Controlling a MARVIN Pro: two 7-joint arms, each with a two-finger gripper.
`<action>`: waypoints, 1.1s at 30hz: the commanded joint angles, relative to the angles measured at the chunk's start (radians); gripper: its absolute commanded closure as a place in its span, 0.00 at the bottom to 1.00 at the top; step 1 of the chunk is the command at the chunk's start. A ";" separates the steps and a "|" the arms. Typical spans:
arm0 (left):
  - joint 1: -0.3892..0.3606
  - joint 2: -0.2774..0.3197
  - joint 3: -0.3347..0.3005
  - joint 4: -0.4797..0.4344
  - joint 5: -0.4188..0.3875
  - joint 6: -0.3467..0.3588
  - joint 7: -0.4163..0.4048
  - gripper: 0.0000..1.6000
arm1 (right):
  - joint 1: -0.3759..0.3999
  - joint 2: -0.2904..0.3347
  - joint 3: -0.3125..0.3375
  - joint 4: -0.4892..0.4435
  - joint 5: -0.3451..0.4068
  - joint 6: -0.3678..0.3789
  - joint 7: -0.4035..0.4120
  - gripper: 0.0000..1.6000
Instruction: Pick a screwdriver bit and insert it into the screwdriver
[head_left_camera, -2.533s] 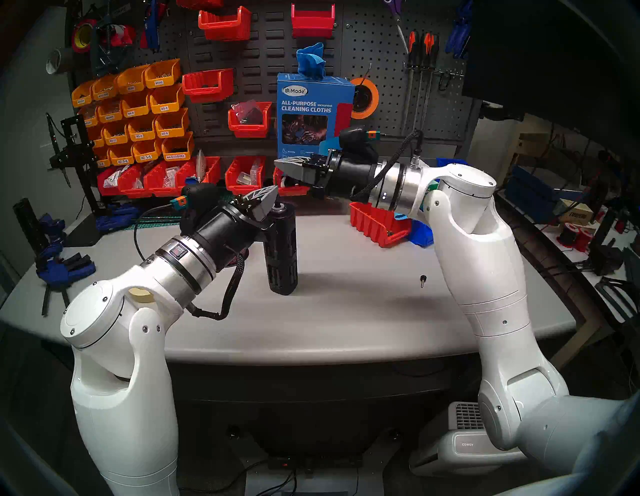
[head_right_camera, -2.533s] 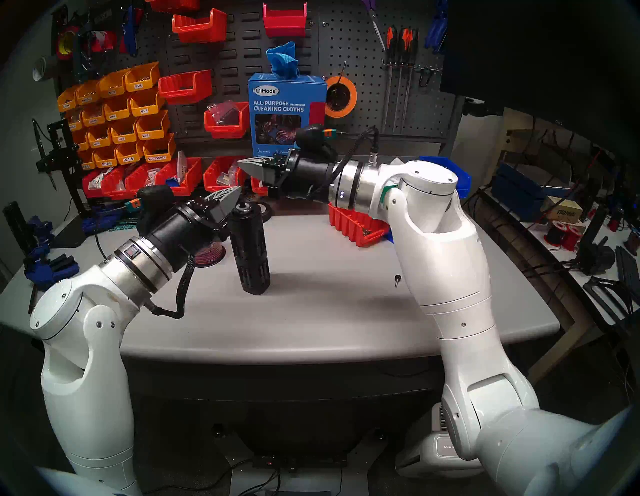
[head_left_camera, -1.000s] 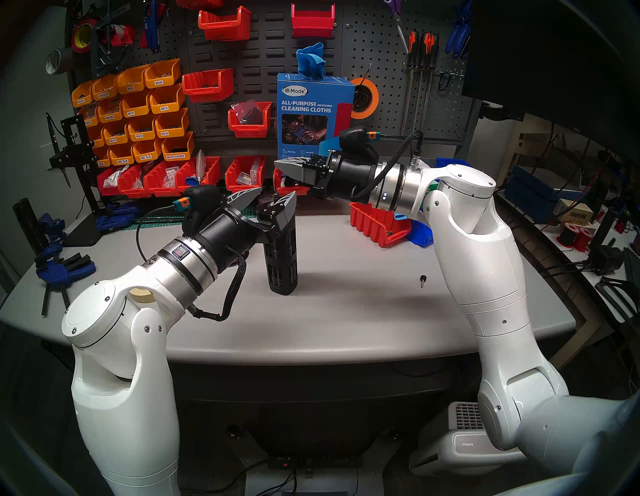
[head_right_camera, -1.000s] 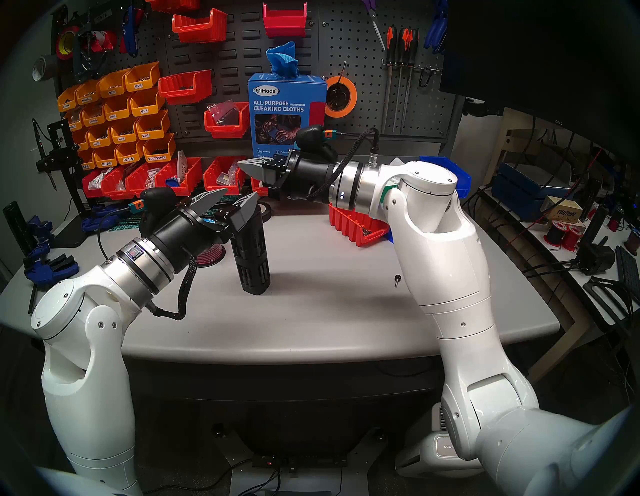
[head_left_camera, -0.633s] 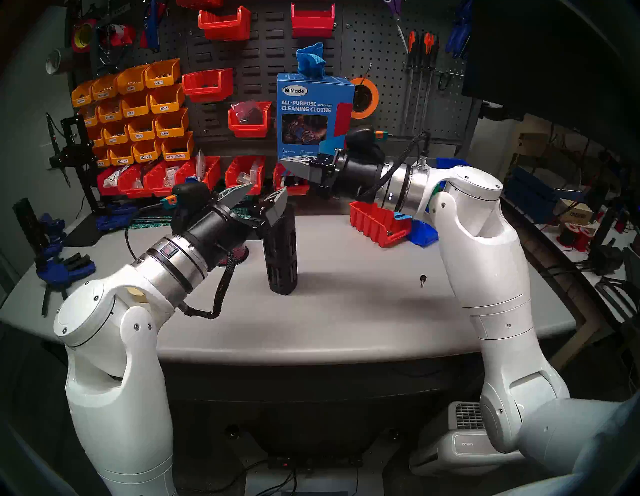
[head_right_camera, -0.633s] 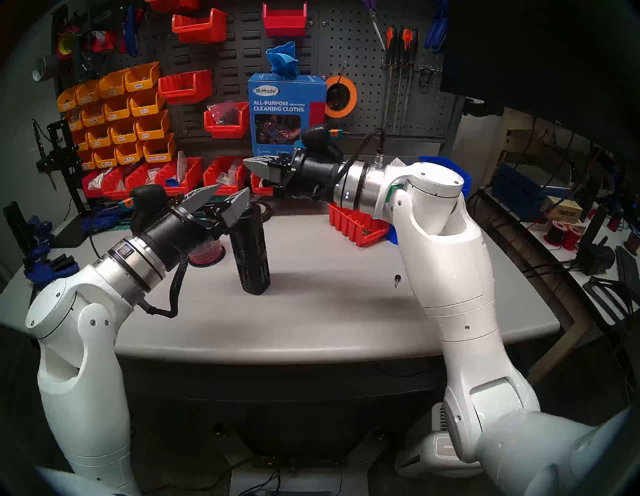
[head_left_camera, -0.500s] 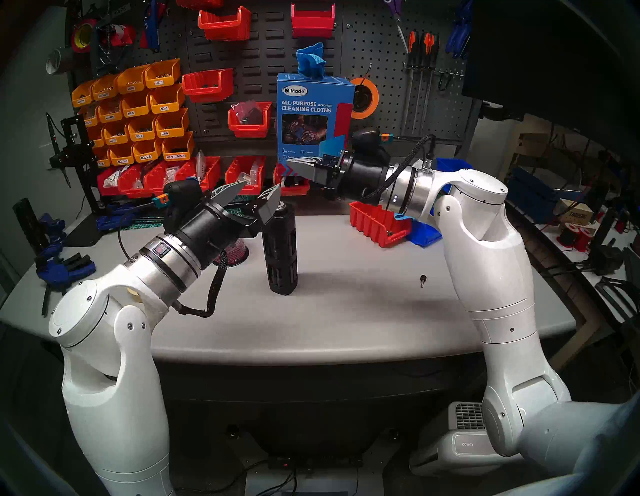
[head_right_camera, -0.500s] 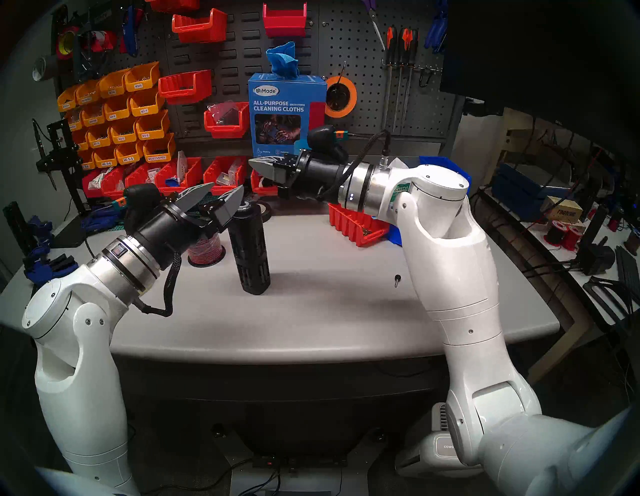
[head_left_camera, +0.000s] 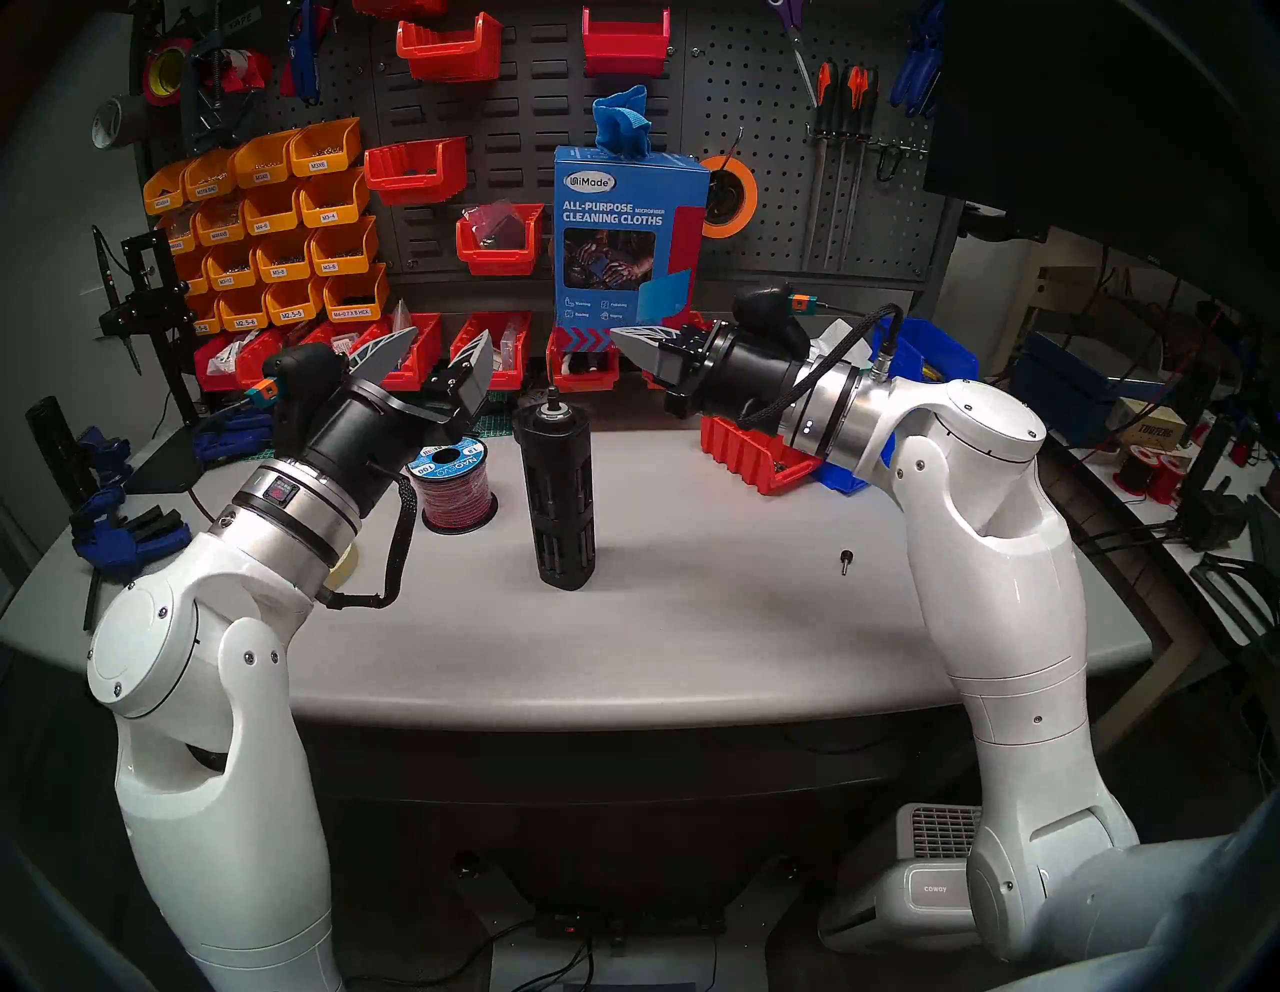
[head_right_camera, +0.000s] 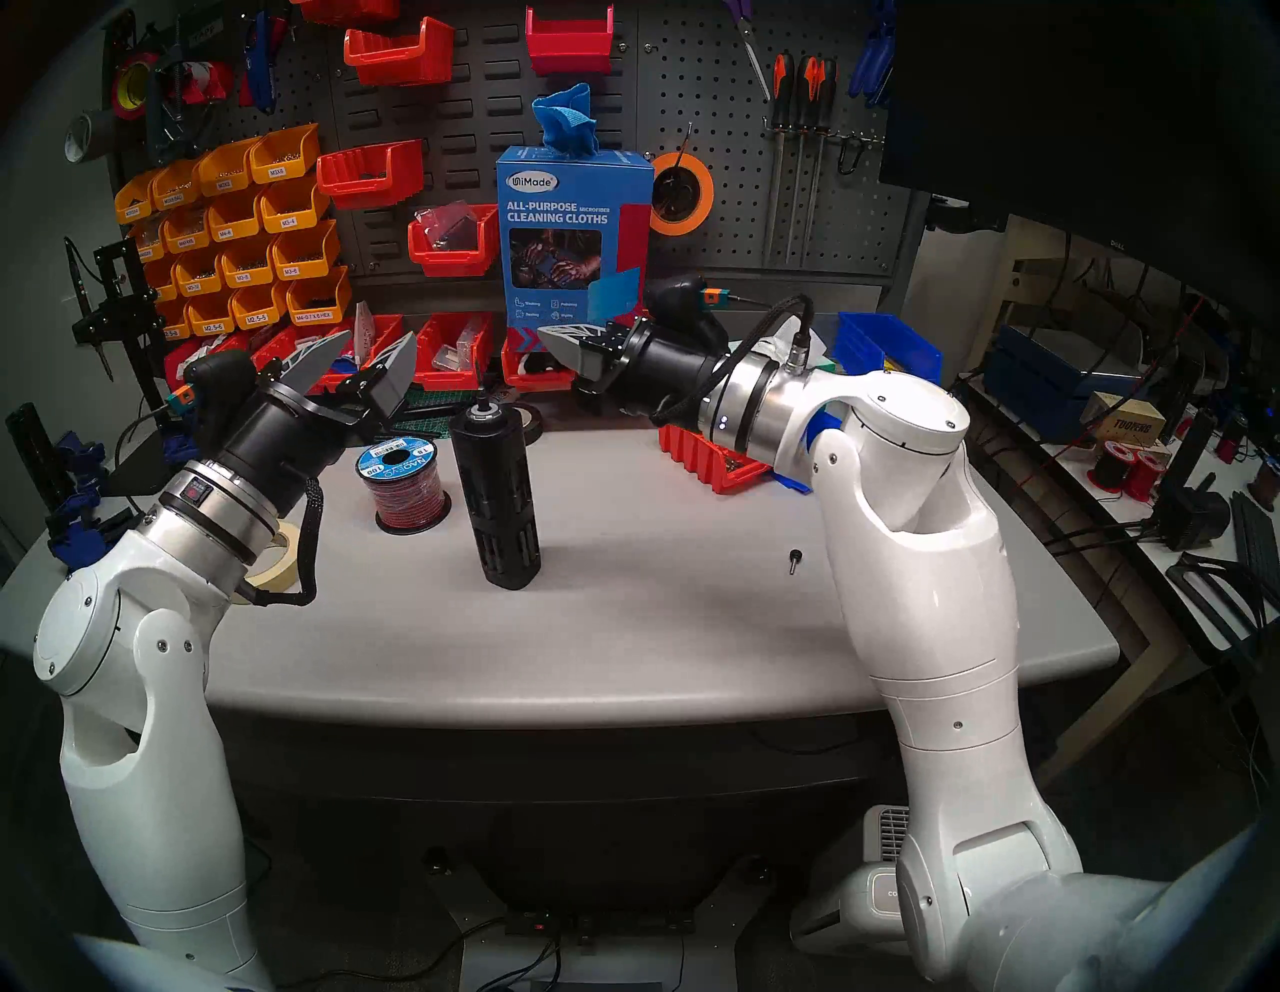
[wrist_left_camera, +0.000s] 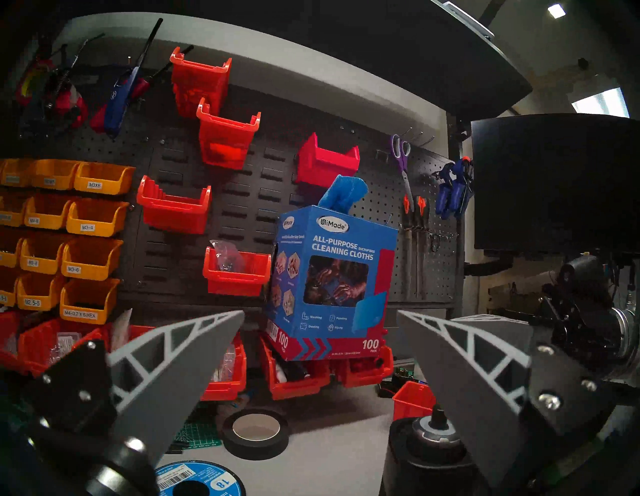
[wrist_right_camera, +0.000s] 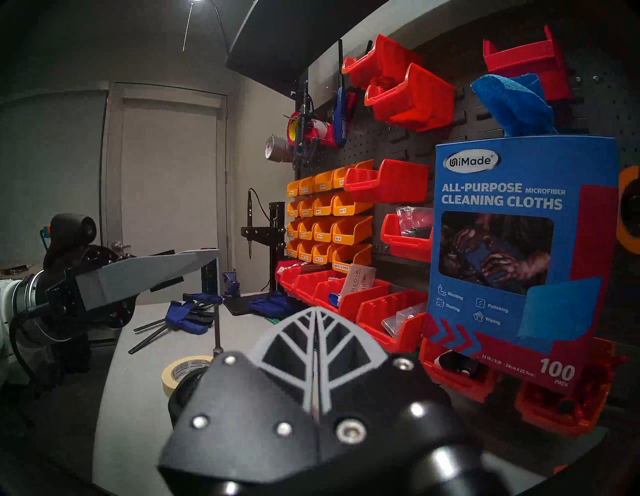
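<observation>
My left gripper gapes empty at nine o'clock of the screwdriver; right gripper pinched empty. Rigid, top-heavy: I'd clasp mid-body.

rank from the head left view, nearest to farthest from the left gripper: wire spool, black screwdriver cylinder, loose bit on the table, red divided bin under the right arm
From the left gripper, its jaws open:
1. Wire spool, just below it on the table.
2. Black screwdriver cylinder, upright at table centre.
3. Red divided bin, across the table, partly under the right arm.
4. Loose bit, on the right side about midway between front and back.
</observation>
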 joint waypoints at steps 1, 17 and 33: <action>0.046 -0.013 0.035 -0.026 0.064 -0.115 0.073 0.00 | -0.088 -0.026 0.027 -0.090 -0.032 -0.042 -0.077 0.86; 0.104 -0.023 0.097 0.018 0.192 -0.367 0.222 0.00 | -0.249 -0.072 0.058 -0.153 -0.100 -0.141 -0.201 0.53; 0.113 -0.023 0.114 0.065 0.233 -0.390 0.267 0.00 | -0.304 -0.098 0.064 -0.136 -0.128 -0.202 -0.232 0.00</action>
